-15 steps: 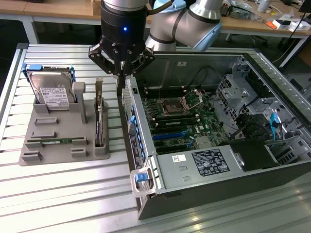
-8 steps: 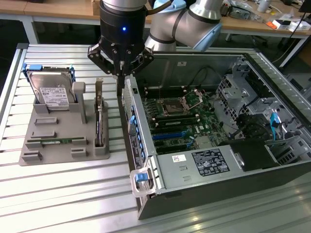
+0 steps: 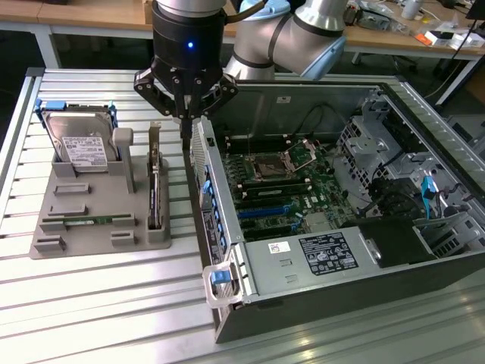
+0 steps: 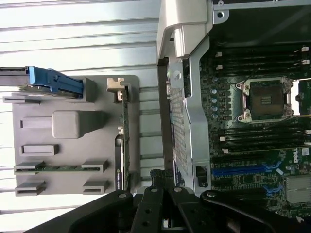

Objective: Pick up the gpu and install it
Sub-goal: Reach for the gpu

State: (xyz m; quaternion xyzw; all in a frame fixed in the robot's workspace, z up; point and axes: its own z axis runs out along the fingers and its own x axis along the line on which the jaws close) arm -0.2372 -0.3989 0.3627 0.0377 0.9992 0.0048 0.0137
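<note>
Hard-to-see stuff first: the gpu [image 3: 155, 193] stands on its long edge in a slot of the grey holder [image 3: 98, 231]. In the exterior view it's just a thin dark sliver, its lower edge is sunk in the slot, and the silver bracket pokes up at the far end. The open PC case [image 3: 318, 303] gets chopped off on the exterior view's right. In the wrist view the black linkage hides where the fingers end.

Closest to the table's [image 3: 106, 303] near edge is the case's power supply [image 3: 318, 254] with its label. On the holder, a green memory stick [image 3: 83, 221] stands on its long edge near the holder's near edge, and a hard drive [image 3: 79, 144] in a blue frame stands upright at its far corner. The case's rear wall [image 3: 208, 189] runs right alongside the holder's gpu side, which makes a tight gap.

The gripper [image 3: 185, 127] hangs over that gap with its jaws pressed together and nothing in them. The gpu sits just beside and below the tips, on the holder side, not touching. Can't tell whether the tips brush the rear wall. Past all that, cluttered desks [image 3: 91, 15] line the back.
</note>
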